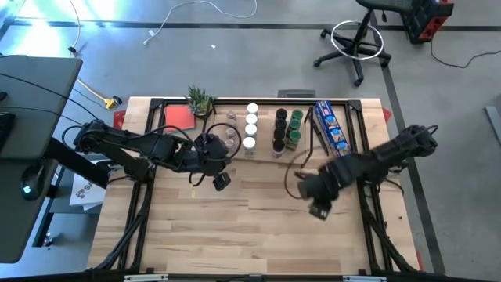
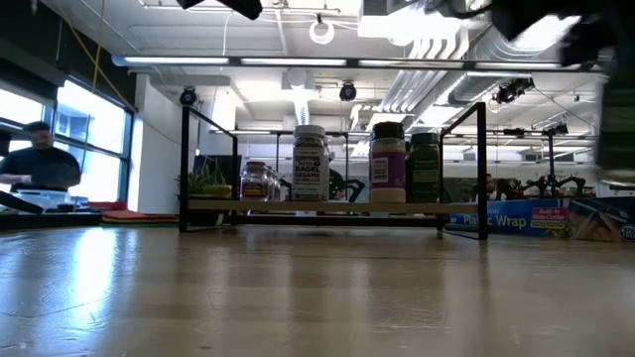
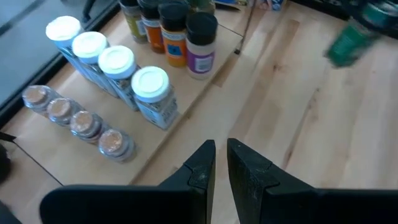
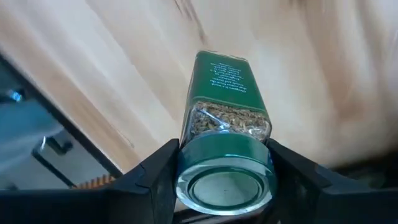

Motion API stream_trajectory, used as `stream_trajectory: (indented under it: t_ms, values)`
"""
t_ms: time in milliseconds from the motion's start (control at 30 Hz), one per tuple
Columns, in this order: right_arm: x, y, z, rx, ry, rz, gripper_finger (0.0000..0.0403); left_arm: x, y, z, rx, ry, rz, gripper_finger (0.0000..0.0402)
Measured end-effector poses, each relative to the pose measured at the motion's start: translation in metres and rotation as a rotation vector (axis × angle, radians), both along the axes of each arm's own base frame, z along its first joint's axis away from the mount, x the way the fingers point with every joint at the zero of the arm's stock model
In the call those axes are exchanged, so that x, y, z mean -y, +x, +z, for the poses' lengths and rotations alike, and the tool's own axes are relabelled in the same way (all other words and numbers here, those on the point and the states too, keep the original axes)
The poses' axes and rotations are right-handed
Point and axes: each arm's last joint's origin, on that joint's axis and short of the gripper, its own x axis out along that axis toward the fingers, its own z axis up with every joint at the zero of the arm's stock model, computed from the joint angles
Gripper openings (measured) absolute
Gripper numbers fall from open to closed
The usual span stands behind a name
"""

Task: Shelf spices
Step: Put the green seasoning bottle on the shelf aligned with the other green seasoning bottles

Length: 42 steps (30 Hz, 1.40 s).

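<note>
- From above, the shelf point(image 1: 266, 129) sits at the far side of the table point(image 1: 250, 235), with rows of spices point(image 1: 251, 125) on it. The left gripper point(image 1: 221, 181) hangs just in front of the shelf. The right gripper point(image 1: 319, 210) is over the open table, near the long blue box point(image 1: 332, 128).
- From table height, tall jars point(image 2: 311, 163) stand on the shelf point(image 2: 332, 206). Dark parts of the grippers can be seen at the top here.
- The left wrist view shows the left gripper point(image 3: 221, 160) with its two fingers pressed nearly together, holding nothing. White-lidded jars point(image 3: 151, 83) stand close ahead.
- The right wrist view shows the right gripper point(image 4: 224, 163) pinching a green-lidded jar point(image 4: 225, 140) near its lid, above the table.
- The grip is up by the lid, so the jar might swing or slip out. On the way in it could bump jars already standing on the shelf and knock them over.
</note>
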Motion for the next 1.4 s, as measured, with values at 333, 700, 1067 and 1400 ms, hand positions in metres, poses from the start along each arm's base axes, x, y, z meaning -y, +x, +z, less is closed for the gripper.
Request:
stream_trajectory:
  t_ms: [333,700,1067,1400]
  values:
    - [0.081,0.057,0.043,0.157,-0.196,0.389,0.019,0.001,-0.001,0.0,-0.016,-0.038,-0.032,0.0036]
    - [0.137,0.092,0.013,-0.008,-0.262,0.593,0.019,0.001,-0.001,0.0,-0.01,-0.024,-0.021,0.0036]
    - [0.147,0.095,0.007,-0.045,-0.327,0.582,0.0239,0.0,-0.001,0.0,-0.007,-0.014,-0.013,0.0036]
    - [0.149,0.096,0.008,-0.077,-0.428,0.592,0.0254,0.0,-0.001,0.0,-0.007,-0.014,-0.012,0.0036]
